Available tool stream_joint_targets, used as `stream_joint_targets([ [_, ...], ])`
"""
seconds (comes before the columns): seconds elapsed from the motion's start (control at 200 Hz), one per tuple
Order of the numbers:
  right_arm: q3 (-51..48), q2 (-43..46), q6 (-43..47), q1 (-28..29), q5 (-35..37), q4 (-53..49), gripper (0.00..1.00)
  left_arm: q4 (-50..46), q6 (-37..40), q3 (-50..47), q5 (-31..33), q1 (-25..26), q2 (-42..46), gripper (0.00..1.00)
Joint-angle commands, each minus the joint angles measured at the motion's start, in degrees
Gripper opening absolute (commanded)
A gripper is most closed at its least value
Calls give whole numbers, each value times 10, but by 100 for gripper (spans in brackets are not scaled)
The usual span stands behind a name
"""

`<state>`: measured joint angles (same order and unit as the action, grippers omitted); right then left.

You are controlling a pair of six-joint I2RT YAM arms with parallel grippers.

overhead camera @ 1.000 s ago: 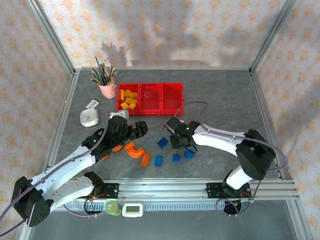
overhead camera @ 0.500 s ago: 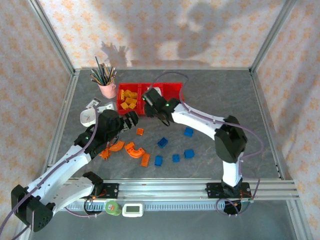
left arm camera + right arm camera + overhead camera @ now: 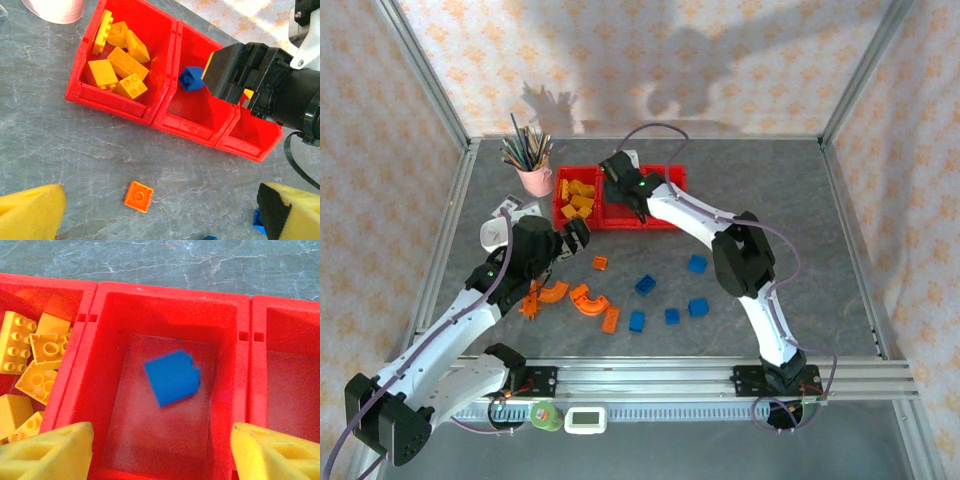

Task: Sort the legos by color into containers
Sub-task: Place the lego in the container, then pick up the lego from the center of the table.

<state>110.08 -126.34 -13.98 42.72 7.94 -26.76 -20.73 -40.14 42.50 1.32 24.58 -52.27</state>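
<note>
My left gripper (image 3: pixel 574 238) hangs spread wide over the bench (image 3: pixel 760 200), with an orange lego (image 3: pixel 601 263) at its 4 o'clock. Yellow legos (image 3: pixel 120 65) fill the left container (image 3: pixel 82 75). At their 3 o'clock my right gripper (image 3: pixel 160 455) is spread above the middle container (image 3: pixel 92 315), where a blurred blue lego (image 3: pixel 172 376) sits within the walls, touching neither finger.

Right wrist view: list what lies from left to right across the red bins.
yellow legos → blue lego → right-hand bin
</note>
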Motion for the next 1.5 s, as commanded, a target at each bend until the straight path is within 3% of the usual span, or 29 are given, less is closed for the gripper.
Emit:
stream_joint_targets([
  [0.0, -70, 104, -3, 4, 10, 10, 74, 27, 17, -1, -23, -5, 1, 99],
  [0.15, -228, 218, -41, 2, 22, 29, 78, 49, 23, -14, -60, 8, 2, 99],
  [0.43, -438, 359, -162, -1, 100, -17, 91, 104, 24, -38, -56, 104, -20, 99],
  [0.731, -583, 384, -249, -6, 107, 32, 100, 204, -3, -79, -56, 164, -47, 99],
  [1.201, -621, 334, -252, -26, 72, 128, 72, 213, -6, -70, -38, 185, -95, 99],
  [1.497, -610, 316, -229, -26, 51, 137, 49, 202, -1, -66, -27, 185, -91, 99],
])
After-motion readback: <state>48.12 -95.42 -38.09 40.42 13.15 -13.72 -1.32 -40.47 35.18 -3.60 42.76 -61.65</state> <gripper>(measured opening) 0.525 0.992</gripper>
